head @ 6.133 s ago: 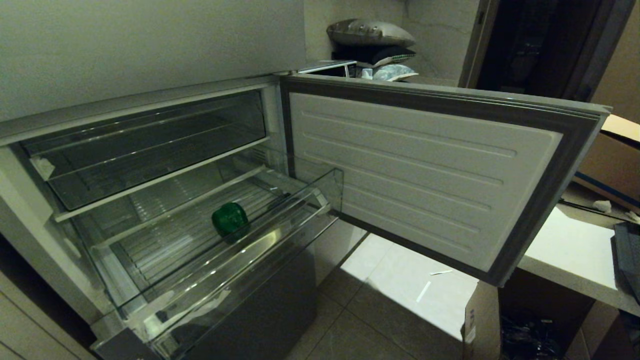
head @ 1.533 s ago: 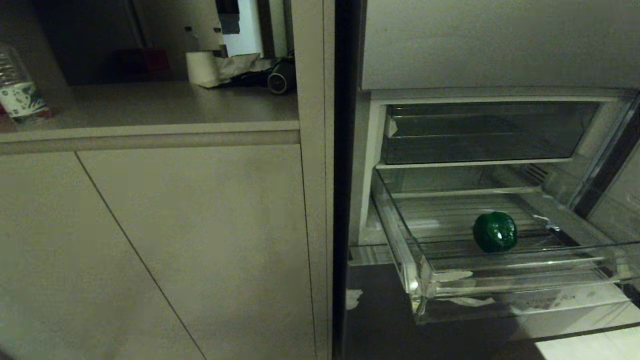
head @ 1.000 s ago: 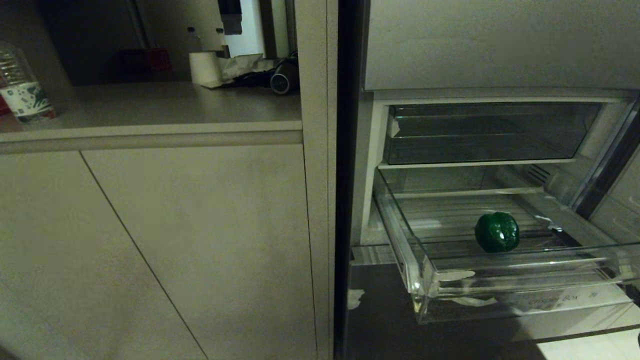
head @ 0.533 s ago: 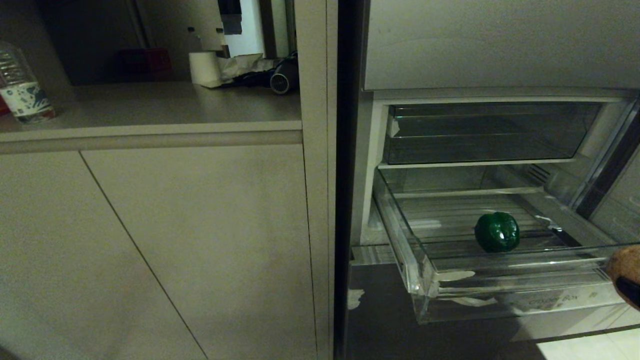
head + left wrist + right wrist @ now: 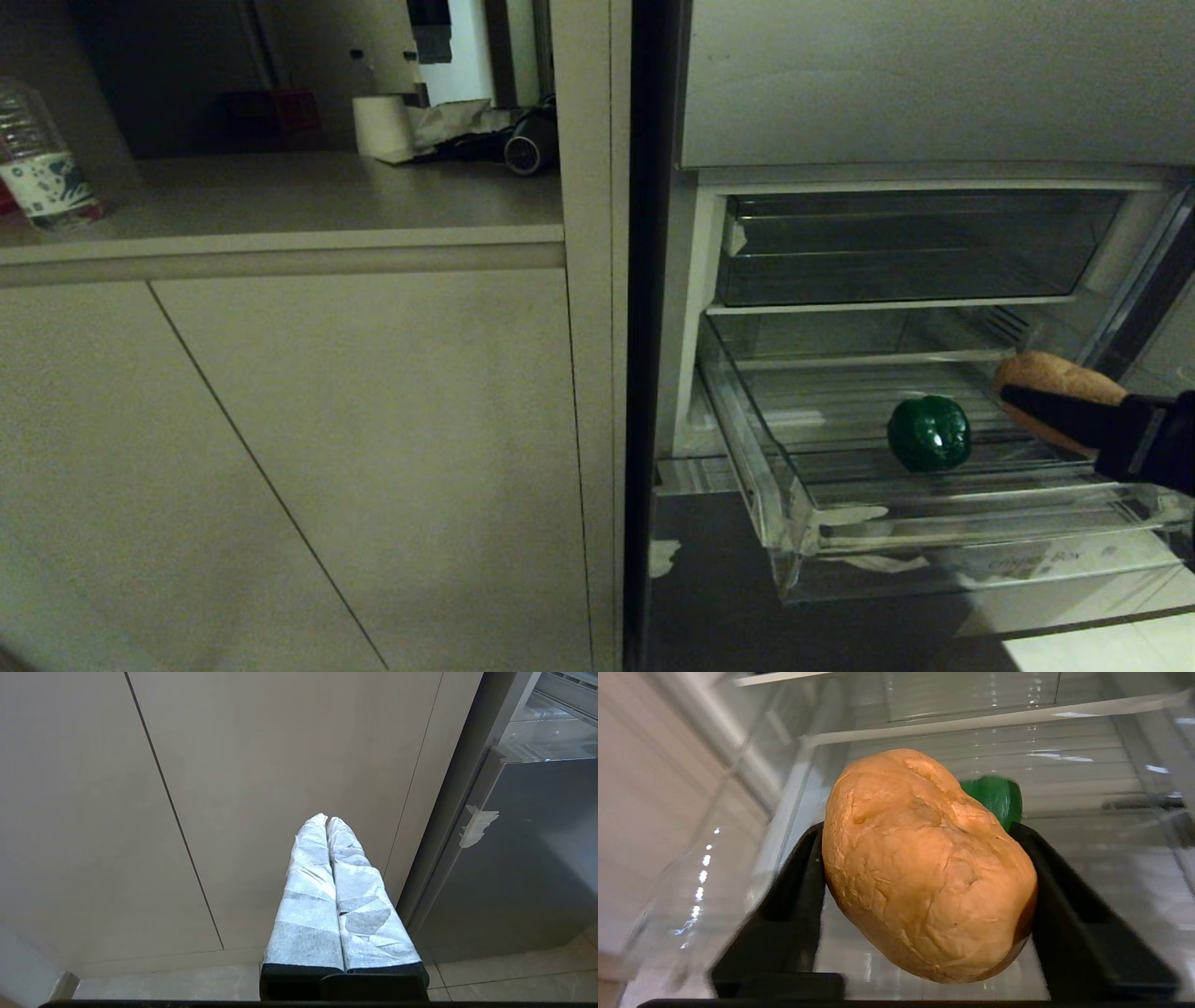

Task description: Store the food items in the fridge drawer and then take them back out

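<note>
1. Right wrist view had my right gripper (image 5: pixel 924 877) clamped on the tan-orange lump (image 5: pixel 924 868), one black finger (image 5: pixel 784 905) pressed to each side of it.
2. That lump (image 5: pixel 1050 387) hung above the right end of the fridge drawer (image 5: pixel 794 523), clear of the ribbed floor.
3. Just beyond it, the green pepper (image 5: pixel 929 432) sat on the drawer floor, near the middle.
4. The shallower clear bin (image 5: pixel 896 271) above was pushed in.
5. My left gripper (image 5: pixel 327 823) pointed at the beige cabinet door (image 5: pixel 280 765), wrapped fingers pressed together, holding nothing.
6. A water bottle (image 5: pixel 42 168) stood on the counter, far left.
</note>
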